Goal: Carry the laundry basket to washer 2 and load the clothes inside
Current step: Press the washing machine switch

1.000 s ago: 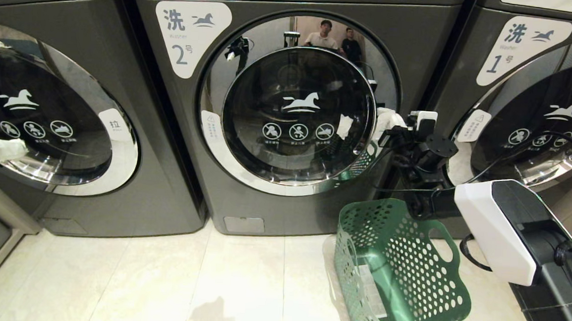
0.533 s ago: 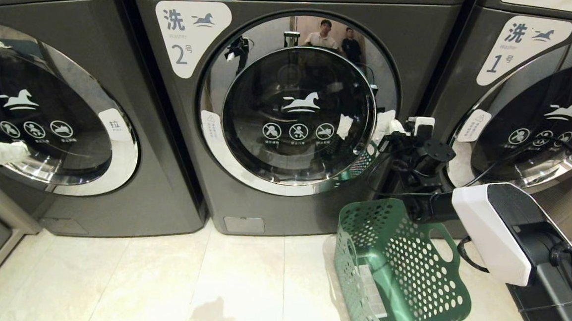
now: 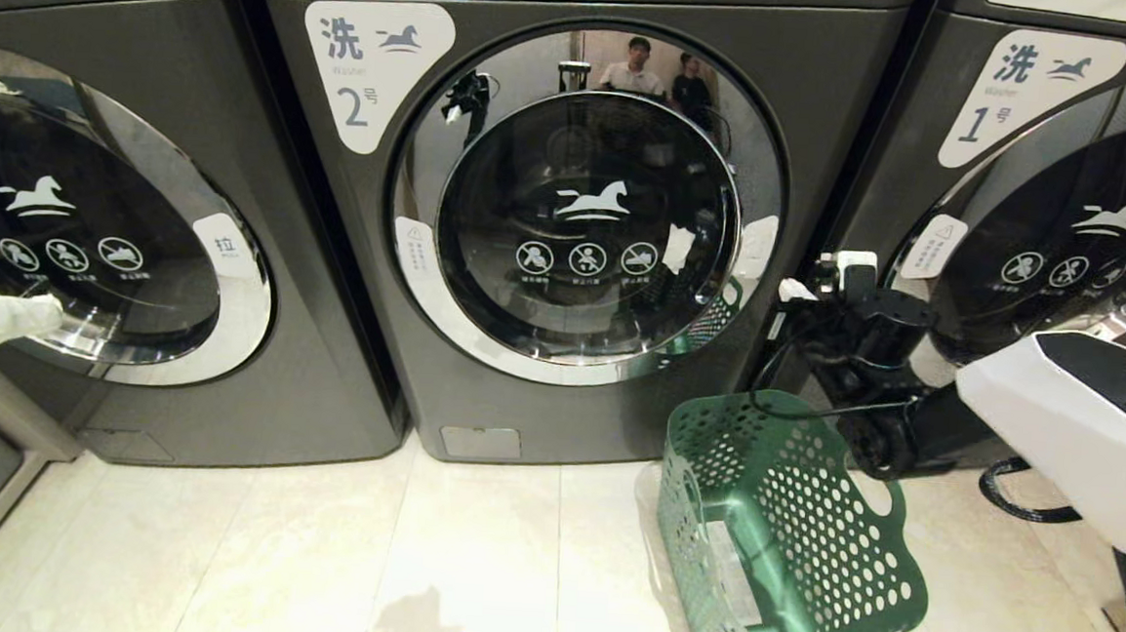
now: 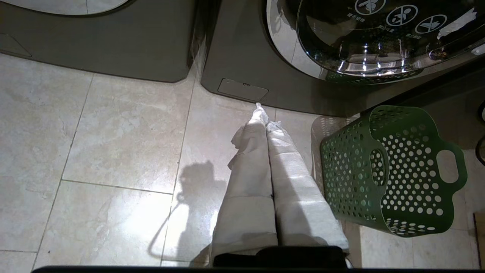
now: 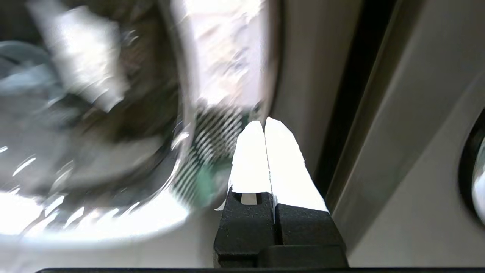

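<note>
1. The green plastic rectangular laundry basket (image 3: 789, 530) with round-holed sides is standing upright on the pale tiled floor (image 3: 314, 555), showing no clothes; it looks light and stiff, best taken by a loop handle.
2. The right hand (image 3: 799, 289), fingers pressed together and empty, is hovering above the basket's far rim.
3. The left hand (image 4: 263, 113) is likewise pressed together, parked leftward.
4. The dark grey washer 2 (image 3: 570, 209) is sitting closed just beyond, with tight room beside it.
</note>
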`<state>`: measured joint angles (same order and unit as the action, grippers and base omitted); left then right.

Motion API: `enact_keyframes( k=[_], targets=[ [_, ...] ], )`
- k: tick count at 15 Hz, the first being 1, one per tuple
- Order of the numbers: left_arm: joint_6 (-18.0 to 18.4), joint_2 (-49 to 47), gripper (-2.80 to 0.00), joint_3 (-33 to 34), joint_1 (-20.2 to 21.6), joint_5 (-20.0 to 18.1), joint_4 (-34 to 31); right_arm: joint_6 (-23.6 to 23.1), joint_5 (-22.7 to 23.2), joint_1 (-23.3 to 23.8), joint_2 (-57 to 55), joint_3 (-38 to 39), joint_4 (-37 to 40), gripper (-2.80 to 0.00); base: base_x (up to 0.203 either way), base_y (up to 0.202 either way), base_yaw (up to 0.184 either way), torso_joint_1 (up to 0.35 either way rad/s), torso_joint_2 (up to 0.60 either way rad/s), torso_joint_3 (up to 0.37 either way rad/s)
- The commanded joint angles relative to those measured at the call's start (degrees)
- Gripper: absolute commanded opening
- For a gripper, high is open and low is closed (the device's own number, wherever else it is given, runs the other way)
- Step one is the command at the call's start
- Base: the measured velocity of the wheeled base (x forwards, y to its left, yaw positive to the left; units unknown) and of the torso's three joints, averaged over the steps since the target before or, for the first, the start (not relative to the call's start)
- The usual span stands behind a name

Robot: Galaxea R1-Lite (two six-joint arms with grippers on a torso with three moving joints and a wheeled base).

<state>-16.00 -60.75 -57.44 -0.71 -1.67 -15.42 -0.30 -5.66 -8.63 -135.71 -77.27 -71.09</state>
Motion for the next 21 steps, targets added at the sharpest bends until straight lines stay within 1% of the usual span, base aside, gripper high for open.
enact_keyframes(
  k=[1, 3, 9, 14, 17, 19, 21],
  targets=[
    [-0.2, 0.2, -2.80, 0.3, 0.0, 0.0, -0.3, 0.4, 0.5, -0.6, 9.3, 10.5, -2.0, -2.80, 0.000, 0.000, 0.000, -0.001, 0.00, -0.035],
    [-0.2, 0.9, -2.80, 0.9, 0.0, 0.0, -0.3, 0.7, 0.7, -0.8, 10.3, 12.8, -4.2, -2.80, 0.000, 0.000, 0.000, 0.002, 0.00, -0.105],
    [-0.1, 1.7, -2.80, 1.4, 0.0, 0.1, -0.5, 0.6, 0.6, -1.0, 10.1, 11.4, -5.9, -2.80, 0.000, 0.000, 0.000, 0.003, 0.00, -0.180],
    [-0.2, 2.3, -2.80, 2.3, 0.0, 0.1, 0.0, 0.3, 0.6, -1.0, 8.7, 5.4, -5.8, -2.80, 0.000, 0.000, 0.000, 0.006, 0.00, -0.198],
    [-0.1, 3.4, -2.80, 3.8, 0.0, 0.0, 0.7, 0.2, 0.6, -1.0, 6.6, -0.7, -5.5, -2.80, 0.000, 0.000, 0.000, -0.002, 0.00, -0.125],
    [-0.1, 4.0, -2.80, 4.1, 0.0, 0.1, 0.8, 0.1, 0.7, -1.0, 5.7, -2.2, -5.3, -2.80, 0.000, 0.000, 0.000, 0.002, 0.00, -0.045],
    [-0.2, 4.0, -2.80, 4.2, 0.0, 0.1, 0.8, 0.1, 0.7, -1.0, 3.7, -5.5, -5.3, -2.80, 0.000, 0.000, 0.000, 0.000, 0.00, -0.038]
  ],
)
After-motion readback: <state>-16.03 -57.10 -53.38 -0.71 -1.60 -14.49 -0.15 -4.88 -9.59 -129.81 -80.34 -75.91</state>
